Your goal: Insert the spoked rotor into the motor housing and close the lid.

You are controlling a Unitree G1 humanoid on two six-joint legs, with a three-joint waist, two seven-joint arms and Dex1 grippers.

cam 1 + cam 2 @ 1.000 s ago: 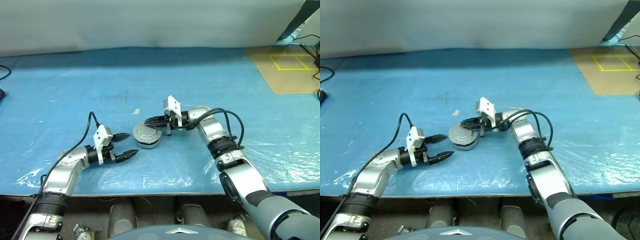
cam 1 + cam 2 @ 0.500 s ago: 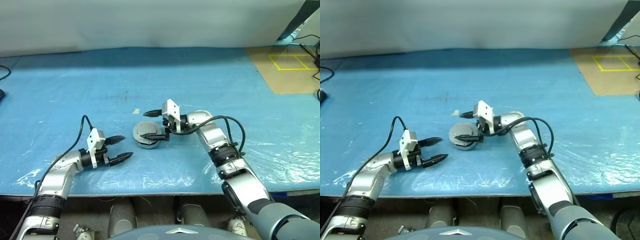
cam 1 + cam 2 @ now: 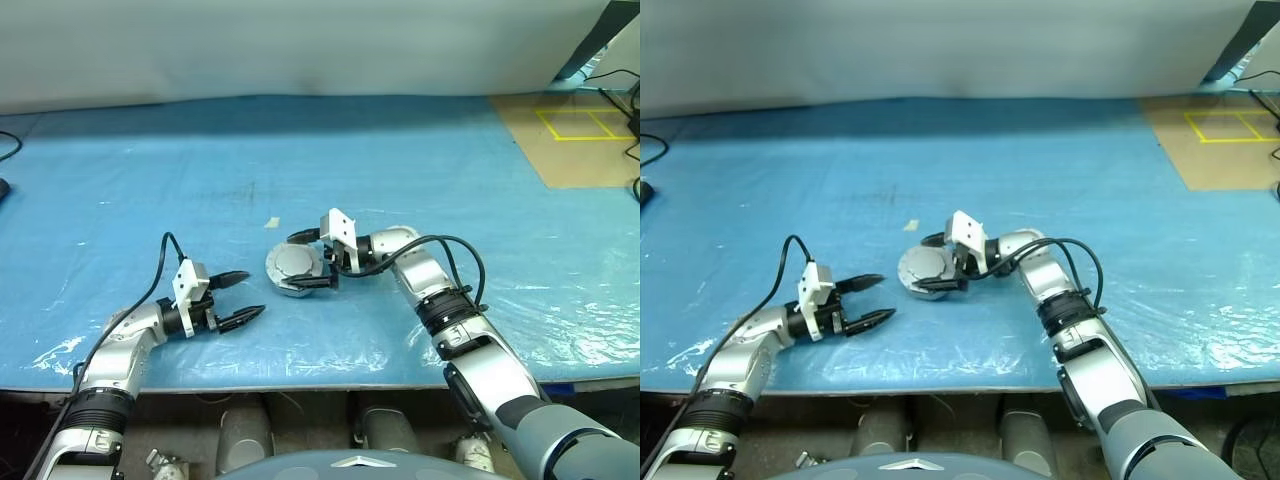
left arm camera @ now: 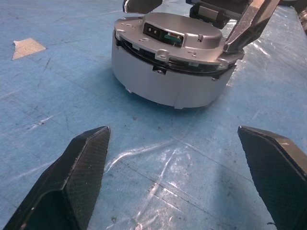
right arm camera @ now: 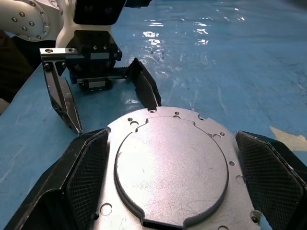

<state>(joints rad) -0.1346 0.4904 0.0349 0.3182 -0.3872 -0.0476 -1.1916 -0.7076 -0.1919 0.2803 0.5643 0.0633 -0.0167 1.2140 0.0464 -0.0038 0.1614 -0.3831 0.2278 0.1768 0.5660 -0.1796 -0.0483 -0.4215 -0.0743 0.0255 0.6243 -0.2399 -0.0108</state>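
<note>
Motor housing (image 3: 297, 272), with the lid (image 5: 171, 167) on top but not fully closed, resting on the blue-covered bench (image 3: 400, 160) near its front centre. Nearest the front edge, the left gripper (image 3: 243, 297) lies low over the bench a little to the housing's left, fingers (image 4: 79, 167) spread wide and empty, pointing toward the housing. Just beyond, the right gripper (image 3: 312, 259) reaches in from the right, its fingers (image 5: 86, 177) set wide on either side of the housing. Farther back, a small scrap of tape (image 3: 272, 222) lies on the bench.
</note>
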